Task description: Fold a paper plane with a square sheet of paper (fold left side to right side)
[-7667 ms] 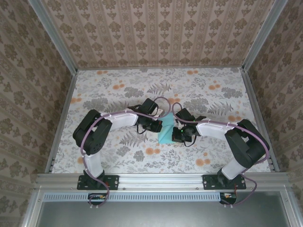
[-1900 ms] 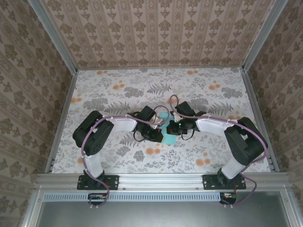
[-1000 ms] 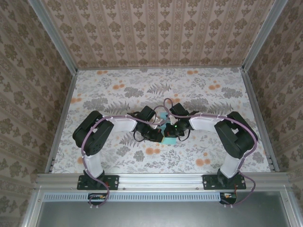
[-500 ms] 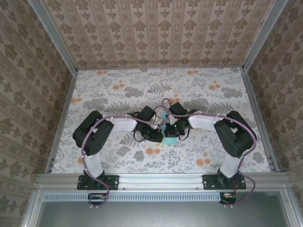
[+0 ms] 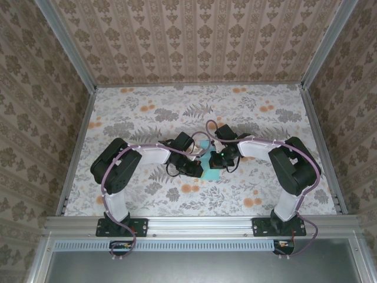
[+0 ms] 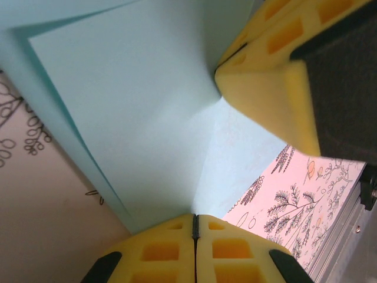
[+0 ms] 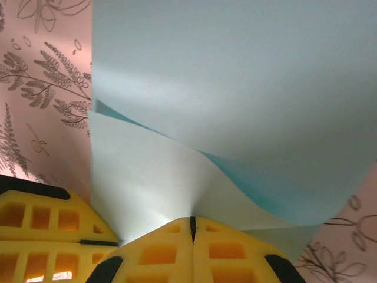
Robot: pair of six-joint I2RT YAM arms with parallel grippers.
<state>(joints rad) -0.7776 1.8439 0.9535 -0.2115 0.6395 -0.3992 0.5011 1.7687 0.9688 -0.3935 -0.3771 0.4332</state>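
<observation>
The left arm (image 5: 147,152) and the right arm (image 5: 268,147) both rise from their bases, bend at the elbow and reach in until their wrists meet in the middle. The left claw (image 5: 199,170) points across at the other one, its yellow fingers (image 6: 171,250) pressed tight together. The right claw (image 5: 217,160) tips down just beside it. Its fingers (image 7: 227,253) are squeezed together too, pressing on the sheet of paper (image 7: 235,88).
</observation>
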